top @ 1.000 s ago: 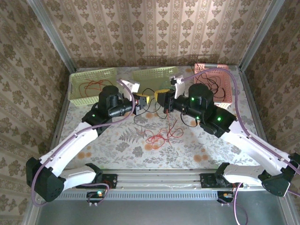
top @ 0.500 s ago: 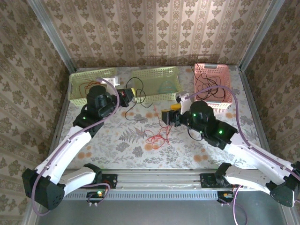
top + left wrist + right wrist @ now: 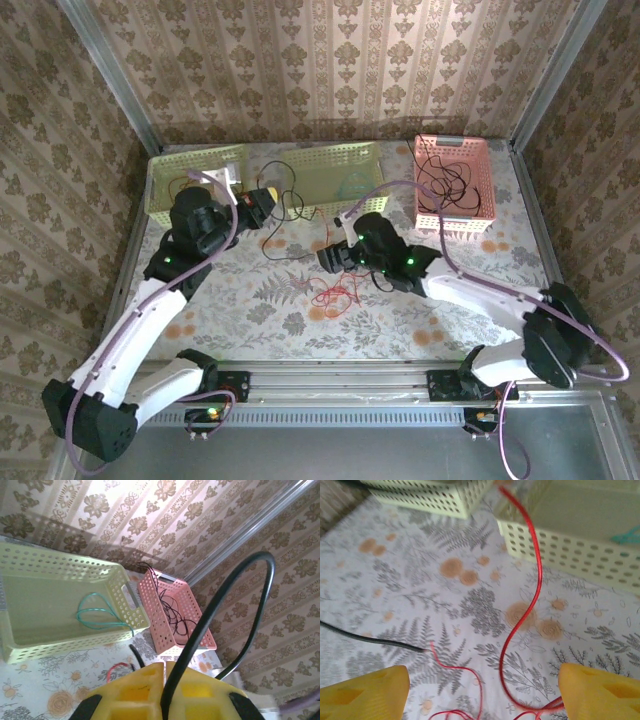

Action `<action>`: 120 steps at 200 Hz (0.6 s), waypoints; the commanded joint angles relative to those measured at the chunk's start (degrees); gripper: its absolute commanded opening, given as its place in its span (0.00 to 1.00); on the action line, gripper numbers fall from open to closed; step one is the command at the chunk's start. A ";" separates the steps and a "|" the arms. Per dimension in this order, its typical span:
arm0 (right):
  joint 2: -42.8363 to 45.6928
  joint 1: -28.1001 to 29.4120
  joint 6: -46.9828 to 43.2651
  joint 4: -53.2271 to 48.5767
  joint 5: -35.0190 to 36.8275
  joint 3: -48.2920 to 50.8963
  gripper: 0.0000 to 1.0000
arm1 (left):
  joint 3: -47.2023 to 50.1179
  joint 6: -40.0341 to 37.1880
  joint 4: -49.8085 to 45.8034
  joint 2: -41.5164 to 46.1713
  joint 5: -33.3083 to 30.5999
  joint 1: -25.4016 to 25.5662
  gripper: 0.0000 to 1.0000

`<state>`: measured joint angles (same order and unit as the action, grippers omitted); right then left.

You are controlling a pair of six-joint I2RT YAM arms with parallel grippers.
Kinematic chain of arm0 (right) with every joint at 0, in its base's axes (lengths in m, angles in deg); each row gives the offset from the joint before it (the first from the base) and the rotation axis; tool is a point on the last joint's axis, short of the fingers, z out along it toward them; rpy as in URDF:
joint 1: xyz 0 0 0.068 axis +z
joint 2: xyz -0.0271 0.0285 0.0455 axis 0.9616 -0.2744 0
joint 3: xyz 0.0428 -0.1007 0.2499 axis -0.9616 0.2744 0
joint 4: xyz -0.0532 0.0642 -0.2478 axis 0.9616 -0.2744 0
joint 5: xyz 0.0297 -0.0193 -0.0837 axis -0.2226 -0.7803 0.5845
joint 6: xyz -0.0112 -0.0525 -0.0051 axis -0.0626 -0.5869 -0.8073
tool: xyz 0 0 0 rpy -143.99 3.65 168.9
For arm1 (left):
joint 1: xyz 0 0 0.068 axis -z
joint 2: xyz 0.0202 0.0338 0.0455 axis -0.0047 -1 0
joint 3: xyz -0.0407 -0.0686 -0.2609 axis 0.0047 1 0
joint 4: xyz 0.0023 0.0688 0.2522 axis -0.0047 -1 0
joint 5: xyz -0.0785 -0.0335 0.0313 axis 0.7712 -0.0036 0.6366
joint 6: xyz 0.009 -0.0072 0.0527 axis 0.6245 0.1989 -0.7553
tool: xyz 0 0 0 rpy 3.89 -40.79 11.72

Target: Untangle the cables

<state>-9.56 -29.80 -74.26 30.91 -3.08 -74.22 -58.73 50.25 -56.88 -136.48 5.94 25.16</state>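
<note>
glossy black cable, matt perforated plastic basket, smooth floral table cover.

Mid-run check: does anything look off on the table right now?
Nothing damaged or spilled. A red cable tangle lies loose on the table below the open right gripper, and a black cable hangs from the shut left gripper.

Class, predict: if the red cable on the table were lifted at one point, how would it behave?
Probably floppy: the red cable lies in loose curves. Likely light, being so thin. It may drag its tangled loops along.
</note>
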 commanded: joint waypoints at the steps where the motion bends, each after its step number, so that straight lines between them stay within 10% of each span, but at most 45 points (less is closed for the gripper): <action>1: -4.61 -0.83 -0.80 2.50 4.71 0.35 0.76 | -1.37 1.09 -1.73 1.88 1.13 -1.56 0.00; 36: -8.57 -4.70 2.95 4.20 4.84 4.27 0.19 | -1.78 1.06 -2.97 3.80 1.90 -2.92 0.00; 58: -9.44 -6.03 3.69 3.67 4.32 6.05 0.03 | -2.53 0.61 -4.17 4.70 2.19 -4.42 0.00; 83: -6.88 -6.04 4.32 2.56 3.92 7.57 0.09 | -3.52 0.98 -4.39 5.09 3.31 -6.00 0.00; 120: 8.85 -1.87 1.74 3.07 -0.29 7.12 0.44 | -1.49 4.16 -1.20 3.75 4.71 -6.03 0.00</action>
<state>-11.92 -34.81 -70.83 32.18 -0.37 -65.68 -60.22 51.34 -60.90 -132.34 8.43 19.46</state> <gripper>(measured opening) 0.365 0.070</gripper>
